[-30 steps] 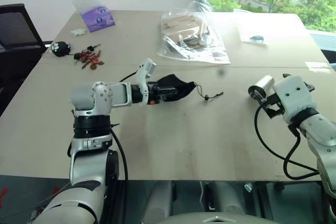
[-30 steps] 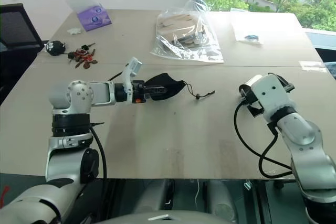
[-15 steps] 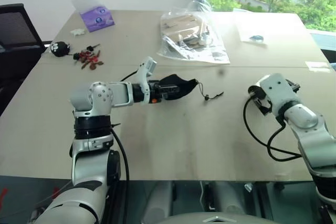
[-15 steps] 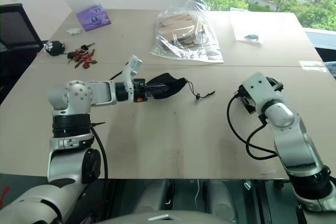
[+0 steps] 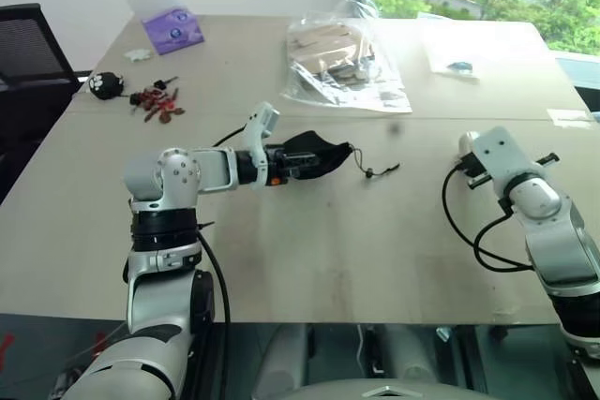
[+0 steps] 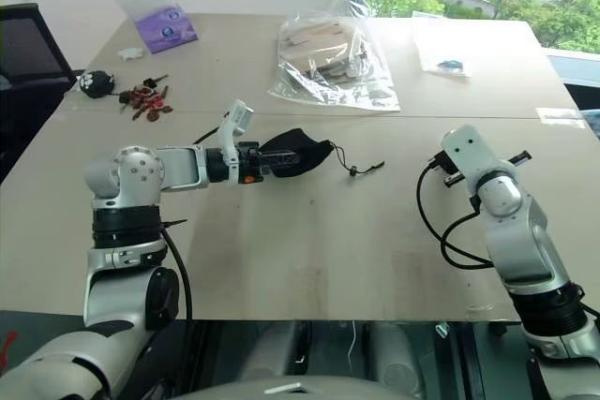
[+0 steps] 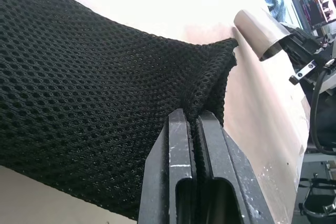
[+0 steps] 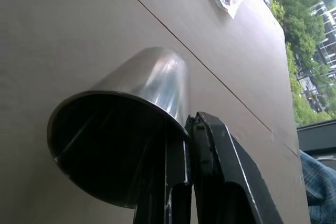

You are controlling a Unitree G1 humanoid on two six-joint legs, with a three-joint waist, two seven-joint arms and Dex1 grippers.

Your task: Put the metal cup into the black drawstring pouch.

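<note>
From my head cameras, my right gripper (image 5: 467, 149) has moved down toward the tabletop, and the metal cup (image 5: 465, 144), which a second ago lay in plain sight ahead of the open fingers, now sits tucked behind my wrist with just a sliver of silver showing. My fingers have clamped down in that time. My left gripper (image 5: 277, 164) has not budged: it holds the black drawstring pouch (image 5: 319, 155) near the middle of the table, the cord and its knot trailing toward the right. I judge the pick is made, so what remains is carrying the cup across to the pouch, which is well apart from it.

In my left wrist view, my two fingers are pinched tight on a fold of the pouch's mesh, and the cup shows beyond it, lying on its side with its mouth toward my right gripper.

In my right wrist view, one finger is inside the cup's mouth and the other outside, closed on the rim wall. The cup is on its side against the tabletop.

The table (image 5: 328, 250) is a pale matte board with a seam across it. Toward the far edge lie a clear plastic bag (image 5: 342, 58), a purple packet (image 5: 172, 31) and small odds and ends near the left edge. Trees show through a window past the far right corner.
</note>
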